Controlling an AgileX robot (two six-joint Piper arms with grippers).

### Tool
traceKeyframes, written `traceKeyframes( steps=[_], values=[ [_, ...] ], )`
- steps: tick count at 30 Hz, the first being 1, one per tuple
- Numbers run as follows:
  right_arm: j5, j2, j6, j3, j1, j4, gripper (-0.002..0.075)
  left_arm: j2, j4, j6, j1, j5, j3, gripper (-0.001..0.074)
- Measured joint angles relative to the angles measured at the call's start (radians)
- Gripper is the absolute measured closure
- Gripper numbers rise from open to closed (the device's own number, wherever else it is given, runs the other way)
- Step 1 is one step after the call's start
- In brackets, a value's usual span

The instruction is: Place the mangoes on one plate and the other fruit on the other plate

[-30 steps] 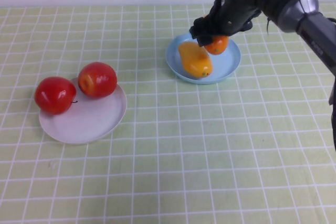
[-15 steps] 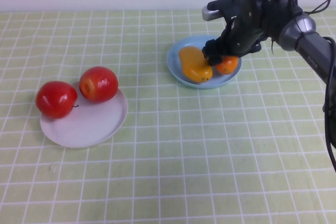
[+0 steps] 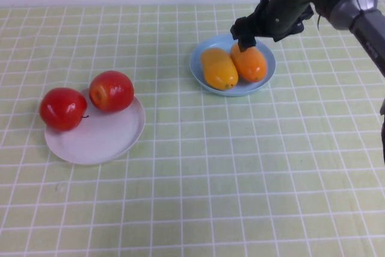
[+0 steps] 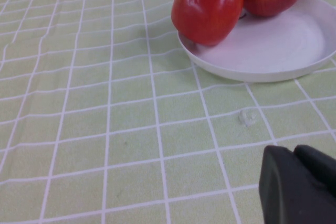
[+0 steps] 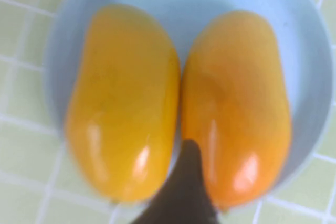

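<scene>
Two mangoes lie side by side on the light blue plate (image 3: 206,52): the yellower one (image 3: 219,68) and the deeper orange one (image 3: 250,62). My right gripper (image 3: 244,37) hovers open just above the orange mango's far end, holding nothing. In the right wrist view one dark finger (image 5: 186,182) shows between the yellower mango (image 5: 123,103) and the orange mango (image 5: 239,106). Two red apples (image 3: 62,108) (image 3: 112,91) rest on the far-left rim of the white plate (image 3: 99,139). My left gripper (image 4: 300,184) hangs shut and empty, low over the cloth near the white plate (image 4: 273,45).
A green checked cloth (image 3: 240,173) covers the whole table. A pale wall runs along the table's far edge, just behind the right arm (image 3: 355,10). A small wet-looking spot (image 4: 247,117) marks the cloth near the white plate.
The right gripper has let go of the deeper orange mango, which now lies on the blue plate beside the yellower one. The gripper has lifted up and back from it.
</scene>
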Motion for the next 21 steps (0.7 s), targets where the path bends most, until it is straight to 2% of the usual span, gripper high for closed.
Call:
traceKeyframes(
  steps=[2,4,7,12,15,21],
  values=[
    [0.032,-0.043,0.000,0.000,0.013,0.000,0.0173,0.000,0.000,0.000,0.000,0.000,0.000,0.0731],
    [0.044,-0.088,0.000,-0.002,0.026,0.000,0.0239,0.000,0.000,0.000,0.000,0.000,0.000,0.0731],
    [0.051,-0.170,0.000,0.007,0.060,0.002,0.0379,0.000,0.000,0.000,0.000,0.000,0.000,0.0731],
    [0.057,-0.316,-0.014,0.089,0.127,0.010,0.0655,0.000,0.000,0.000,0.000,0.000,0.000,0.0731],
    [0.060,-0.410,-0.018,0.166,0.173,0.003,0.0715,0.000,0.000,0.000,0.000,0.000,0.000,0.0731],
    [0.064,-0.622,-0.022,0.340,0.233,-0.002,0.0737,0.000,0.000,0.000,0.000,0.000,0.000,0.0731]
  ],
)
